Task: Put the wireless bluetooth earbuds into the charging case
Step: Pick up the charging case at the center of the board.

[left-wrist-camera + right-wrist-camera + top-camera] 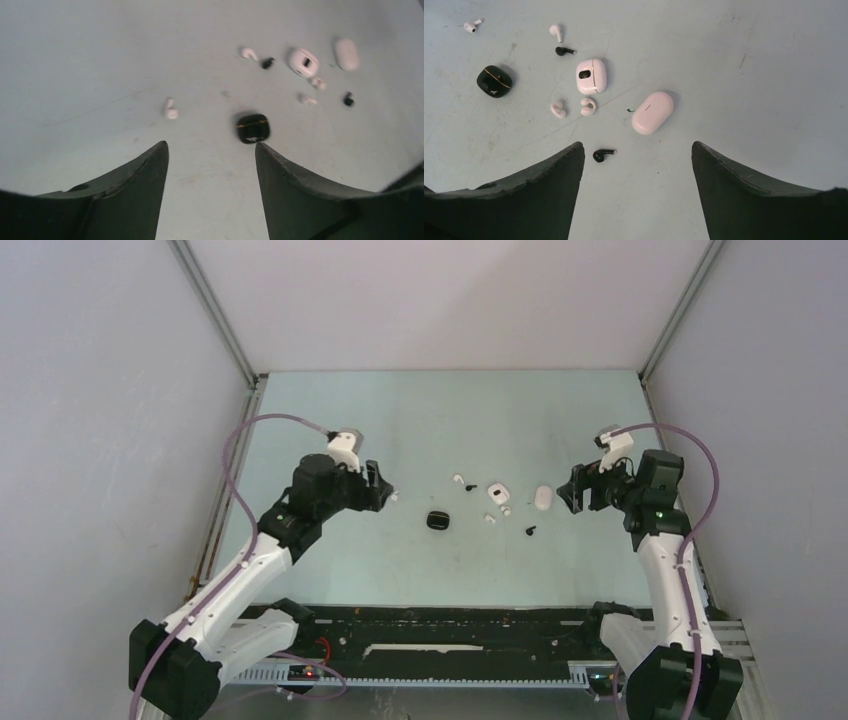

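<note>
Several earbuds lie scattered mid-table: a white stemmed earbud (394, 497) by my left gripper (378, 488), another white one (459, 479), a black one (470, 487), two white clip-shaped buds (490, 520) and a black one (531, 531). A black case (437, 521), a closed white case (543, 498) with a black oval window and a plain closed white case lie among them. My right gripper (575, 490) hovers just right of the plain closed case. Both grippers are open and empty. In the left wrist view the gripper (210, 146) faces the black case (253, 128) and the white earbud (170, 109). In the right wrist view the gripper (637, 145) faces the black earbud (603, 154) and the plain closed case (652, 112).
The pale green table (440, 420) is enclosed by grey walls at the back and both sides. A black rail (440, 625) runs along the near edge between the arm bases.
</note>
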Action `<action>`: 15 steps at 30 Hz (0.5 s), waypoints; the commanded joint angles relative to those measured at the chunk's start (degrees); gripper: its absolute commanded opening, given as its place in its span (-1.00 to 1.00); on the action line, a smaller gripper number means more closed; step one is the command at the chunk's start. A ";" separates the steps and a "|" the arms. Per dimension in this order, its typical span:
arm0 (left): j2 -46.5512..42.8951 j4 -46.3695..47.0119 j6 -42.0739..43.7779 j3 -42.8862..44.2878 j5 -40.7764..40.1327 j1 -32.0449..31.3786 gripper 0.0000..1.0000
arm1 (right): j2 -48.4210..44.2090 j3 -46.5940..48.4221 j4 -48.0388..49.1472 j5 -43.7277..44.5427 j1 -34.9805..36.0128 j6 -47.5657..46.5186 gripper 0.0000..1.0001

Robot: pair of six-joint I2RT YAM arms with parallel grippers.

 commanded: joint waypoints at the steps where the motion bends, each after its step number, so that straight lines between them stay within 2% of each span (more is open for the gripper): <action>1: 4.27 -0.64 1.92 5.30 13.38 -7.42 0.41 | 1.85 2.29 -0.08 1.63 1.65 -1.15 0.53; 4: 7.58 -5.22 2.74 10.56 7.61 -15.51 0.52 | 5.15 4.71 -2.20 5.00 4.10 -1.75 0.38; 7: 9.17 -3.26 -0.95 11.60 3.04 -21.40 0.64 | 8.79 6.84 -4.05 9.88 7.20 -1.84 0.25; 11: 11.83 1.43 -8.07 10.30 1.04 -24.23 0.71 | 11.26 7.23 -5.25 10.48 8.32 -1.65 0.21; 15: 13.01 1.94 -12.57 8.57 -4.22 -24.90 0.72 | 12.54 7.23 -5.89 8.12 8.51 -2.82 0.20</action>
